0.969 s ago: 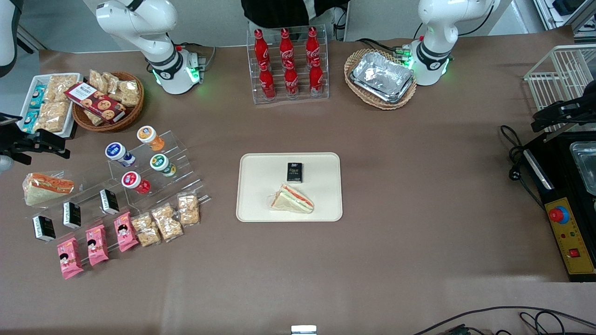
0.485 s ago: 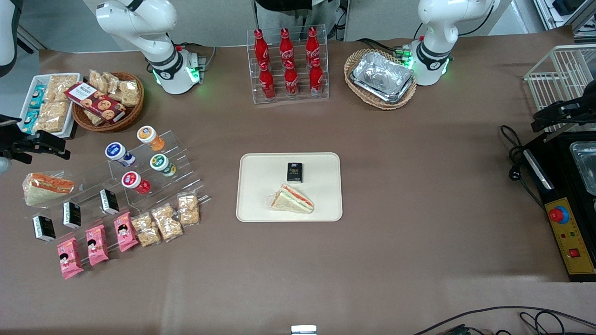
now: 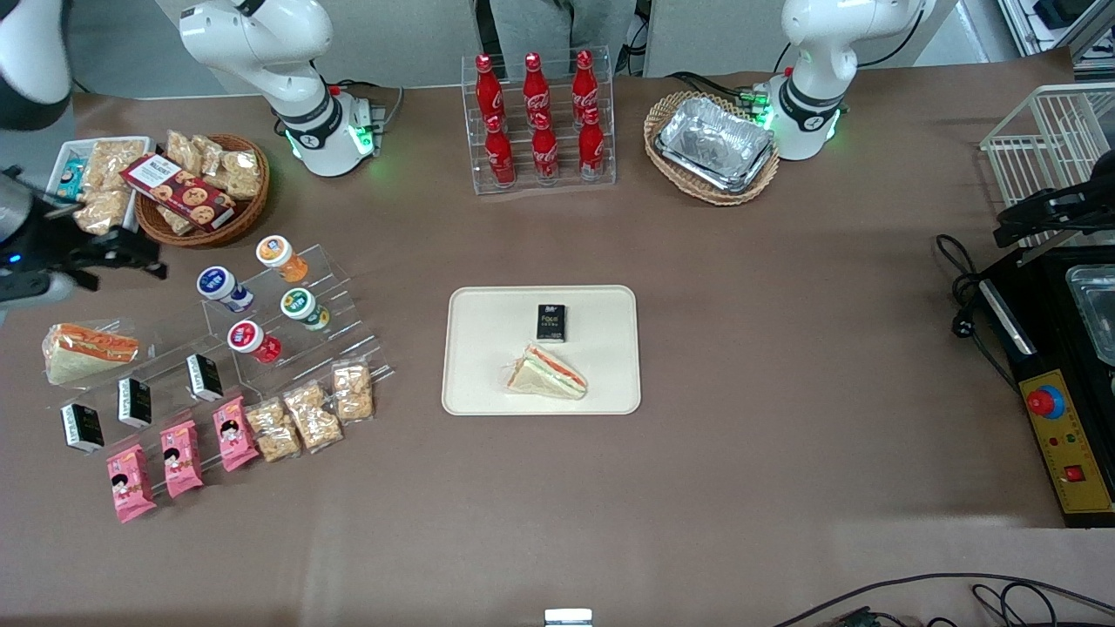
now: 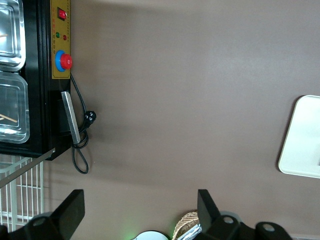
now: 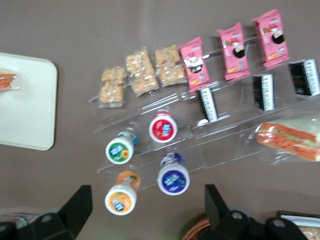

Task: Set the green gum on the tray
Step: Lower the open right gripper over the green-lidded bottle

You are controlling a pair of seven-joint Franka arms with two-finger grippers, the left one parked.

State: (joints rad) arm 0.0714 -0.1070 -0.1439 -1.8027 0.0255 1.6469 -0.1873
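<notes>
The task is at its opening step: the reach toward the green gum (image 3: 299, 304), which has not been picked up. It sits upright on a clear stepped display stand (image 3: 287, 305) at the working arm's end of the brown surface (image 3: 784, 348), among three similar small bottles: a blue-lidded one (image 3: 218, 284), an orange-lidded one (image 3: 275, 251) and a red-lidded one (image 3: 246, 337). The red one is nearer the front camera than the green gum, and the orange one is farther from it. The cream tray (image 3: 488, 348) lies flat in the middle of the surface, well apart from the stand, and already carries a wrapped sandwich (image 3: 547, 373) and a small black packet (image 3: 550, 321), with bare space around them. The right arm's tool (image 3: 122, 257) hangs above the surface near a wicker basket of snacks (image 3: 202, 187), to one side of the stand and not yet over the bottles. Seen from the wrist, its two fingers (image 5: 80, 202) stand wide apart with nothing between them, and the green gum (image 5: 120, 149) shows well below the tool. The next move likely calls for carrying the tool across until it is centred above the green-and-white lid, then lowering so the fingers straddle that bottle alone. The neighbouring bottles stand close, so there is little room to spare.
</notes>
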